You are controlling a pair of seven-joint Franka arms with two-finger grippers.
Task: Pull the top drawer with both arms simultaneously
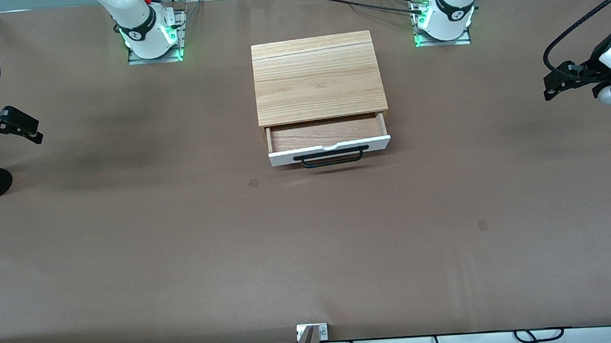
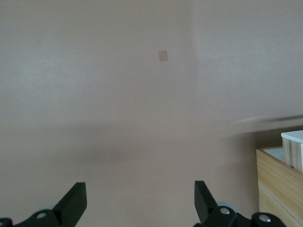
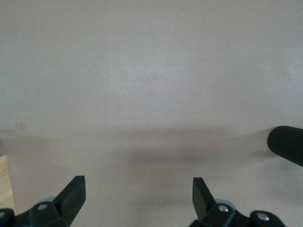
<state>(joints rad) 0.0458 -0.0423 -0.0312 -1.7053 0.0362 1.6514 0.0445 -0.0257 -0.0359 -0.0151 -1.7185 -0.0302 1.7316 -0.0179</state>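
We see the bench (image 1: 310, 236) evenly and softly lit from overhead, with faint broad shadows beneath both arms and a thin one under the drawer handle (image 1: 329, 157). Green lamps glow at the arm bases (image 1: 154, 55). Both wrist views look pale and washed out, slightly soft, with a streaky blur beside the cabinet (image 2: 279, 184).

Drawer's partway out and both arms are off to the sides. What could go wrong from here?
1. The top drawer is already open; pulling much more might slide it out of the cabinet.
2. The left gripper and right gripper, both open, sit near the table ends, so uneven arrival at the handle could skew the drawer.
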